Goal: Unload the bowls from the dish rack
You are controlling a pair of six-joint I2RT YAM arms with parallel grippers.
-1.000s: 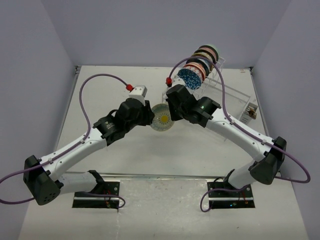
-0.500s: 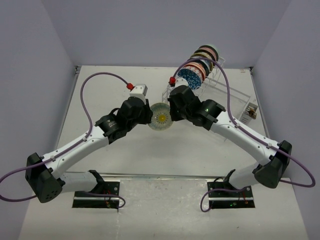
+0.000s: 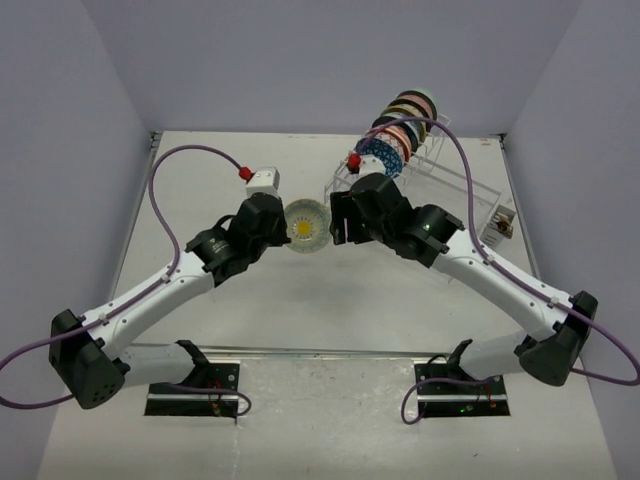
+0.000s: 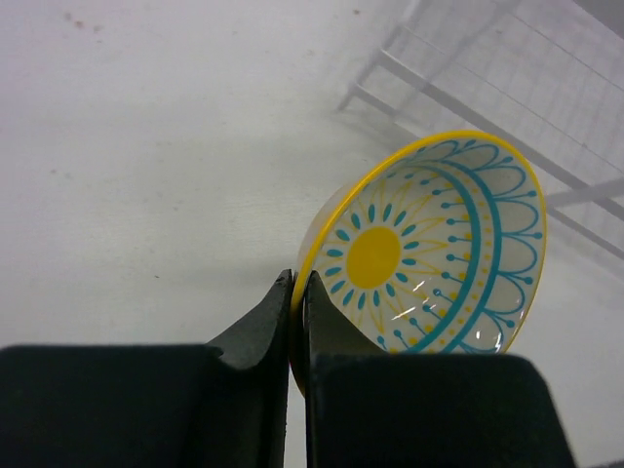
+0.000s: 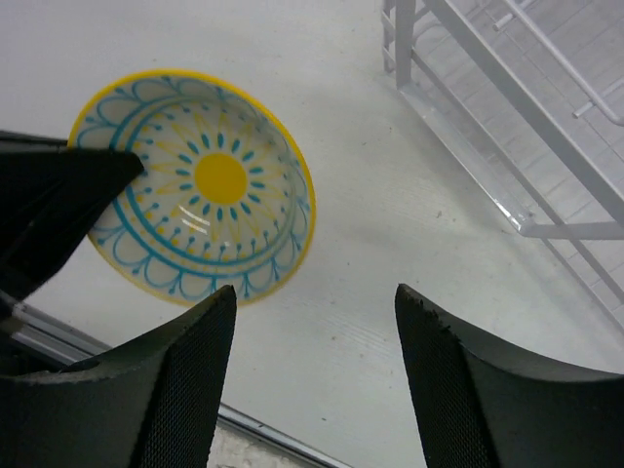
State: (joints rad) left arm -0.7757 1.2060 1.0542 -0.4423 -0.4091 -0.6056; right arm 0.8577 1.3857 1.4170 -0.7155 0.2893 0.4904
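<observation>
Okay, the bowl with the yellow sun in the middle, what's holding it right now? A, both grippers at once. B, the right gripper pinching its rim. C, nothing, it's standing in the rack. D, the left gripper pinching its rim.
D: the left wrist view shows the left gripper shut on the yellow rim of the bowl, while the right gripper is wide open and clear of it.
</observation>
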